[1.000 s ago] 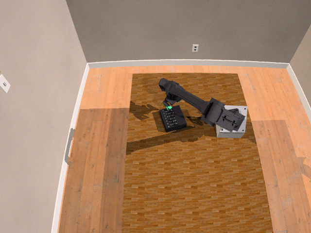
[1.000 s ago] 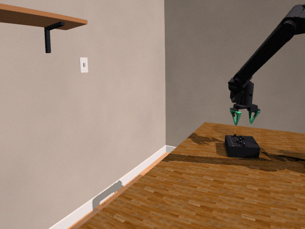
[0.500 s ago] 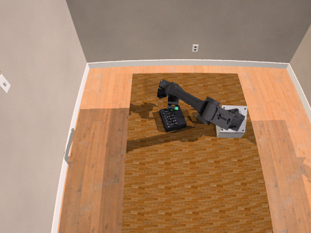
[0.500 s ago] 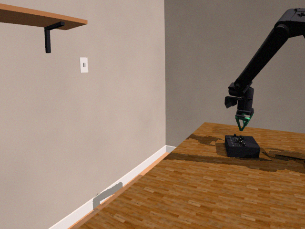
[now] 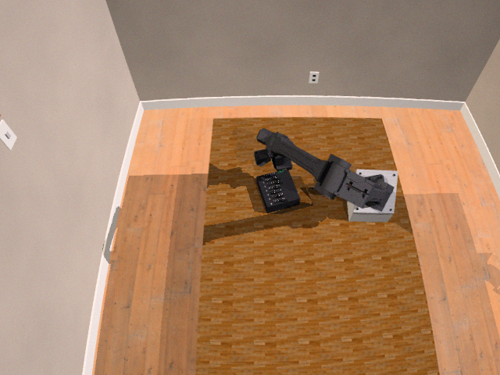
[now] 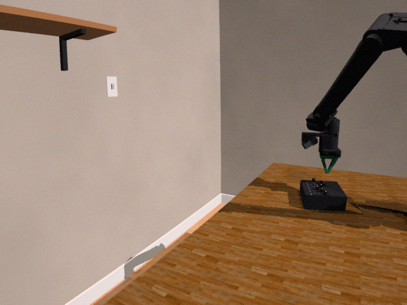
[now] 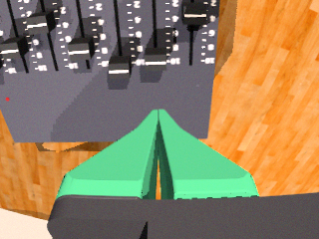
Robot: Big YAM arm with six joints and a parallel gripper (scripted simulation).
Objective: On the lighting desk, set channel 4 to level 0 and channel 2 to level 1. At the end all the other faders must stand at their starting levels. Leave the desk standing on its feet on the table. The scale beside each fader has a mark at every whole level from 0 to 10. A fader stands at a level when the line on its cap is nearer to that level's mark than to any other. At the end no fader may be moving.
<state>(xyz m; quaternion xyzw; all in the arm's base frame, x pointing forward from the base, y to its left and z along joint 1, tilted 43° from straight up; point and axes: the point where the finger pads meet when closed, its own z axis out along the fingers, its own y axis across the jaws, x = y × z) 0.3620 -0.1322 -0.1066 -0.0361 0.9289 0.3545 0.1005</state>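
1. Hovering above the lighting desk (image 6: 322,196), the gripper (image 7: 159,115) had its green fingers pressed together into one point, pinching nothing.
2. The desk stood flat on the wooden table (image 5: 306,282), beside the arm's base (image 5: 373,199).
3. Risk: closely spaced fader caps (image 7: 156,59); an off-line tip could nudge a neighbouring cap, or overshoot a mark.
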